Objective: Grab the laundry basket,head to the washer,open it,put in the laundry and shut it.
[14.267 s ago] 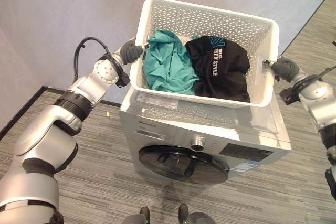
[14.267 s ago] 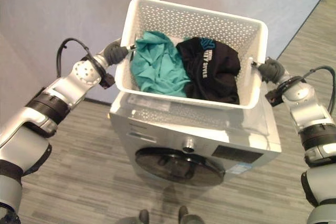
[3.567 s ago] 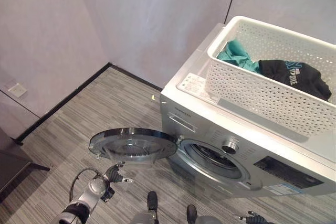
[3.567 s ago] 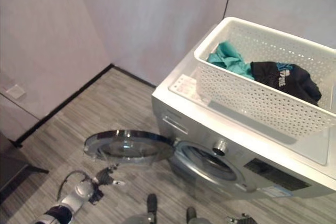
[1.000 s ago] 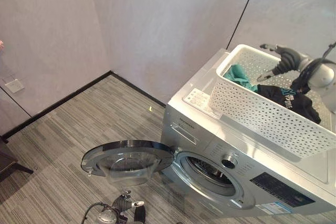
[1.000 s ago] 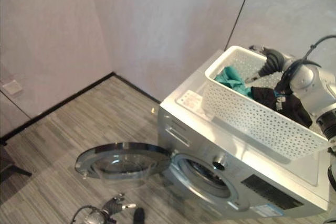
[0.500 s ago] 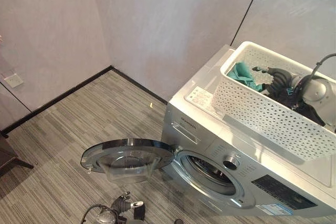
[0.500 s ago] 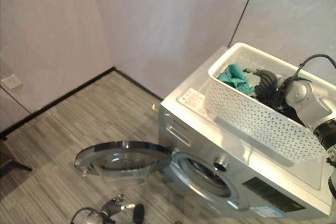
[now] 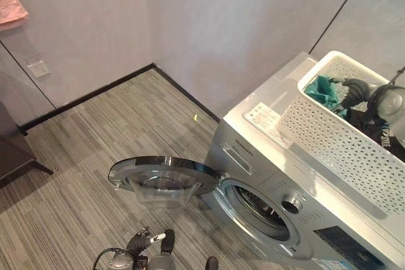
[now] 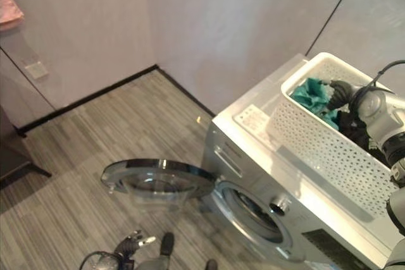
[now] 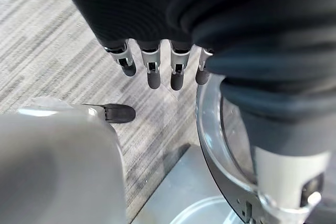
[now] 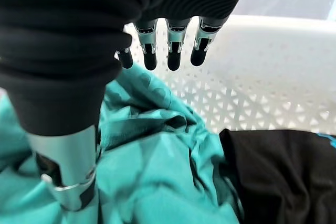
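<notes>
Laundry basket [image 9: 354, 150] sits on top of the washer [image 9: 297, 175] (its door [image 9: 163, 178] hangs open). Right hand [image 12: 157, 45] hovers open over the teal shirt [image 12: 157, 161]. Left hand [image 11: 157, 66] hangs open near the floor [image 9: 95, 156].

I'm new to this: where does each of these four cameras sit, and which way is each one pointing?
Left eye view: on the head, looking down at the washer, its open door, the basket; left hand low.
Right eye view: beside it, same scene; right hand in the basket.
Left wrist view: on the left wrist, facing floor and door past straight fingers.
Right wrist view: on the right wrist, over the teal garment and black garment.
</notes>
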Available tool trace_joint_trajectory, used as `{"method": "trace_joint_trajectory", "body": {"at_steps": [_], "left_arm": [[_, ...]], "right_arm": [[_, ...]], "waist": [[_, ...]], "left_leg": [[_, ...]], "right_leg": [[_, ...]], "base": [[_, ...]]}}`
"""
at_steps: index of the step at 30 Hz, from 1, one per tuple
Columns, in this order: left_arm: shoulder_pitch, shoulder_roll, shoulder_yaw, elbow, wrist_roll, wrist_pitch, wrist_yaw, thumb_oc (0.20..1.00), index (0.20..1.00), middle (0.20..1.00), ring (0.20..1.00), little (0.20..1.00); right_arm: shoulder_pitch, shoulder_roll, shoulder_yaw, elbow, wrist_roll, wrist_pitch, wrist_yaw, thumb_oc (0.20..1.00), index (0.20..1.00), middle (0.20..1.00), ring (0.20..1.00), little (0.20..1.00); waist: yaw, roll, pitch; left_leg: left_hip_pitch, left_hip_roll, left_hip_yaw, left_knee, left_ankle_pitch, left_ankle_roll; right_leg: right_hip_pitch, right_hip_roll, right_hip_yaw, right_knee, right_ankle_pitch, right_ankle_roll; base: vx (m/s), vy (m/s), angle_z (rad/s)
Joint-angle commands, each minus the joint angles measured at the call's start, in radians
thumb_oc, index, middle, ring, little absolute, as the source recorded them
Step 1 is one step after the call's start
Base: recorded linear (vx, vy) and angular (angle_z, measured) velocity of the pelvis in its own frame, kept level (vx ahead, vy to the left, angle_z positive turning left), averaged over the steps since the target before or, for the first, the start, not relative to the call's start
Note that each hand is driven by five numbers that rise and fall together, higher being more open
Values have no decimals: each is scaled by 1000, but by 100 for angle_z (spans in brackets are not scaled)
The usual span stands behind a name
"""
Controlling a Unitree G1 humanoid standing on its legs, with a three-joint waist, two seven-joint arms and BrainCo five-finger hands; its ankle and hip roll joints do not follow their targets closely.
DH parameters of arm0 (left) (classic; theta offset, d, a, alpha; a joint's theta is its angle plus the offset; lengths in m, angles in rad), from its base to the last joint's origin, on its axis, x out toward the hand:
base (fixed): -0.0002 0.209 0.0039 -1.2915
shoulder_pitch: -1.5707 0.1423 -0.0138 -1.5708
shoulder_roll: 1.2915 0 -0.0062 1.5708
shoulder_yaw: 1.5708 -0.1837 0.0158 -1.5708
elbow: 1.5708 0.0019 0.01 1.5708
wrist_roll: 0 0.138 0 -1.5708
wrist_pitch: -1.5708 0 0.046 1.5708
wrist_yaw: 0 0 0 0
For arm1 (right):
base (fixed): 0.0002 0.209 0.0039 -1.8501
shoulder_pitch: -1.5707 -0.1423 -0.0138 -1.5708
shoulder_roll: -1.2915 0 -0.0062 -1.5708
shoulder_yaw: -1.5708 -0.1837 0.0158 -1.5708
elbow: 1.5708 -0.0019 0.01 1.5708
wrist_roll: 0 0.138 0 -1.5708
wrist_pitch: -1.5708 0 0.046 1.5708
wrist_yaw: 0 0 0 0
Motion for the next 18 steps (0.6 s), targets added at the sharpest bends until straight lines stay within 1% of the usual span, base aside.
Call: {"method": "trace_joint_trajectory", "body": {"at_steps": [1, 9, 11, 13, 18], "left_arm": [[-9, 25, -49, -1, -18, -30, 3, 1000, 1000, 1000, 1000, 1000], [-9, 25, -53, -34, -14, -29, 0, 1000, 1000, 1000, 1000, 1000], [-8, 26, -60, -45, -10, -31, -1, 1000, 1000, 1000, 1000, 1000], [-11, 23, -71, -49, -7, -32, -4, 1000, 1000, 1000, 1000, 1000], [-21, 19, -87, -54, 9, -32, -5, 1000, 1000, 1000, 1000, 1000]], "right_arm": [[-145, -48, 28, 53, -21, 24, -53, 1000, 1000, 1000, 1000, 1000], [-49, -33, 15, -42, -32, 21, -20, 1000, 1000, 1000, 1000, 1000], [-20, -17, 11, -49, -35, 17, -13, 1000, 1000, 1000, 1000, 1000], [6, 23, 6, -25, -45, 15, -7, 1000, 1000, 1000, 1000, 1000], [40, 65, 7, -5, -72, 17, 9, 1000, 1000, 1000, 1000, 1000]], "waist": [[57, 2, 9], [64, 1, 27], [67, 2, 33], [75, 5, 39], [82, 9, 54]], "left_leg": [[112, 102, -28, 7, -159, -49], [106, 104, -38, 14, -162, -48], [104, 104, -39, 15, -163, -47], [98, 104, -41, 15, -162, -45], [81, 103, -50, 13, -155, -46]], "right_leg": [[-69, -66, -28, 53, 0, 50], [-70, -62, -38, 59, -10, 47], [-73, -62, -38, 58, -11, 47], [-78, -62, -37, 56, -9, 47], [-86, -61, -44, 50, -8, 47]], "base": [[40, -30, 22], [26, -18, 8], [8, -10, 8], [1, -4, 3], [0, 0, 0]]}}
